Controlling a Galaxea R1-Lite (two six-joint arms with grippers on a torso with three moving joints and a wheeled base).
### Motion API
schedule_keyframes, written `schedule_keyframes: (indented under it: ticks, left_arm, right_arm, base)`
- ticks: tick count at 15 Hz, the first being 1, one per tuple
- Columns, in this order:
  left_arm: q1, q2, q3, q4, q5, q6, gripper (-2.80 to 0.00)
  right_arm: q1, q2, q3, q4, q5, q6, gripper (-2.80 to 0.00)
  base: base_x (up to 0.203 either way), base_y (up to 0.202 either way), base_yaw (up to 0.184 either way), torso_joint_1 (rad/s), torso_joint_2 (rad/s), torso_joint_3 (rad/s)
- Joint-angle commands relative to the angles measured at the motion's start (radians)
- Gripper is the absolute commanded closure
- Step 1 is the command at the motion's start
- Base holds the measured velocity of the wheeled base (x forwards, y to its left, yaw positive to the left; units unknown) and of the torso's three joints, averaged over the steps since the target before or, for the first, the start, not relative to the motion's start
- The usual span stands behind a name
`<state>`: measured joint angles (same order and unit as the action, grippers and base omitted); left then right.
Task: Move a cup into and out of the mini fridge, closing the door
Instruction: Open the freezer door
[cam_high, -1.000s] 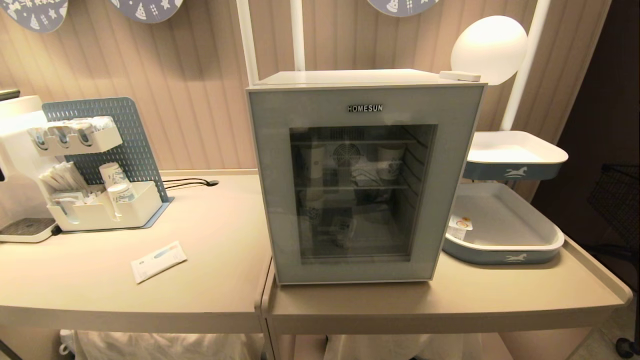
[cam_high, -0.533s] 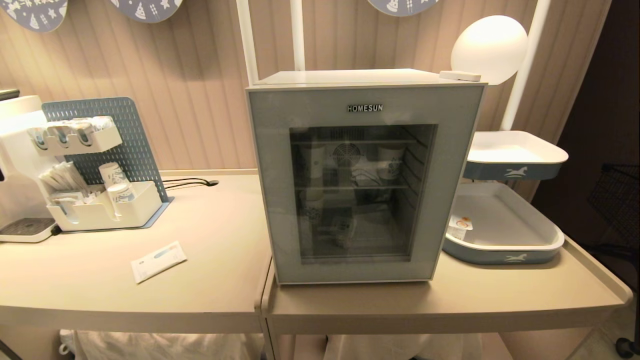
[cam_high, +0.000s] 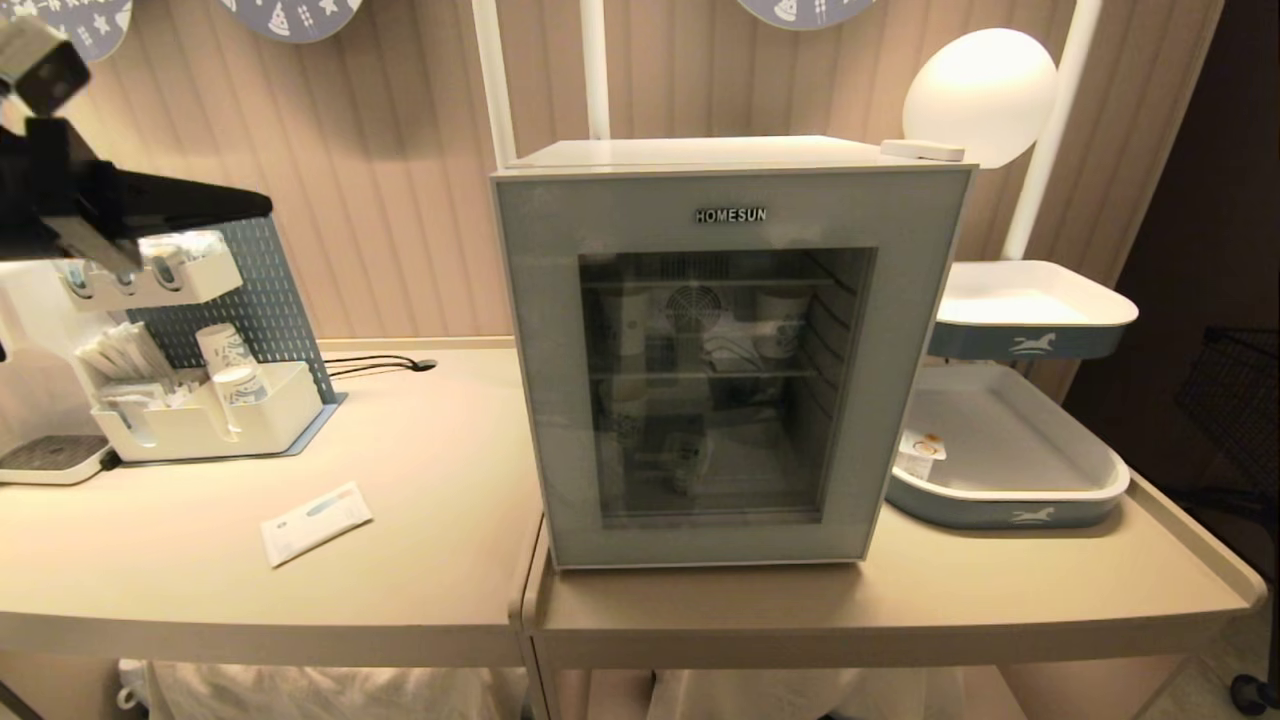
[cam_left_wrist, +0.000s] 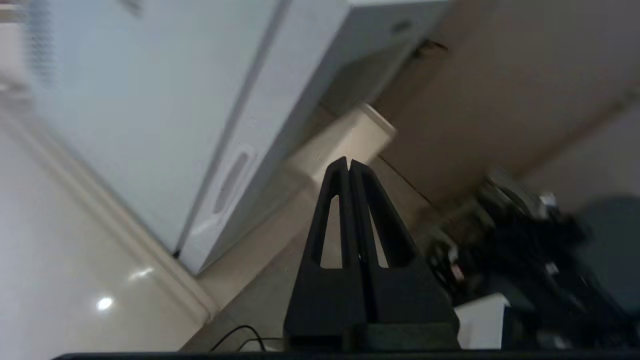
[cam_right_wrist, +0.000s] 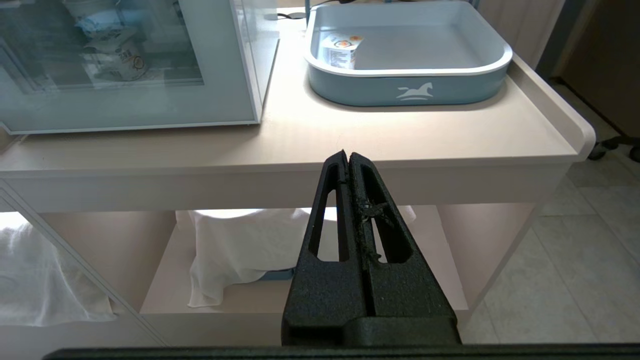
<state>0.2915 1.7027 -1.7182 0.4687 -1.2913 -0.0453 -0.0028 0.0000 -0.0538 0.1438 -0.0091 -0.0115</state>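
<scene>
My left arm has just swung into the upper left of the head view, left gripper (cam_left_wrist: 348, 162) pressed shut and empty; I judge it's heading for the still-closed door (cam_high: 728, 365) of the mini fridge (cam_high: 700, 152); the cup (cam_right_wrist: 341, 50) waits in the tray (cam_high: 1010, 495), right of centre; right gripper (cam_right_wrist: 348, 154) shut, idle.

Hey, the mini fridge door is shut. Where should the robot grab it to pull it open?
Probably at the recessed slot in the door's left side edge, coming in from the left of the mini fridge. The door's front is a flat glass panel sitting flush, with no handle showing. That slot looks like the only place where the fingers could hook in.
</scene>
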Motion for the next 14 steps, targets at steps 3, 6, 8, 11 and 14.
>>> schedule_keyframes:
  ticks: [3, 6, 8, 11, 14]
  left_arm:
    - [-0.117, 0.154, 0.065, 0.003, -0.059, 0.172, 0.00]
    - [-0.237, 0.188, 0.115, -0.019, 0.179, 0.221, -2.80]
    - [-0.259, 0.232, 0.157, -0.157, 0.238, 0.225, -2.80]
    - [-0.266, 0.250, 0.273, -0.343, 0.244, 0.220, -2.80]
    - [-0.288, 0.249, 0.368, -0.474, 0.227, 0.214, -2.80]
  right_arm:
    - [0.000, 0.002, 0.000, -0.001, 0.000, 0.002, 0.00]
    - [0.000, 0.002, 0.000, -0.001, 0.000, 0.002, 0.00]
    - [0.000, 0.002, 0.000, -0.001, 0.000, 0.002, 0.00]
    - [0.000, 0.002, 0.000, -0.001, 0.000, 0.002, 0.00]
    - [0.000, 0.002, 0.000, -0.001, 0.000, 0.003, 0.00]
  base:
    - [0.000, 0.000, 0.000, 0.000, 0.00, 0.000]
    - [0.000, 0.000, 0.000, 0.000, 0.00, 0.000]
    - [0.000, 0.000, 0.000, 0.000, 0.00, 0.000]
    - [0.000, 0.000, 0.000, 0.000, 0.00, 0.000]
    - [0.000, 0.000, 0.000, 0.000, 0.00, 0.000]
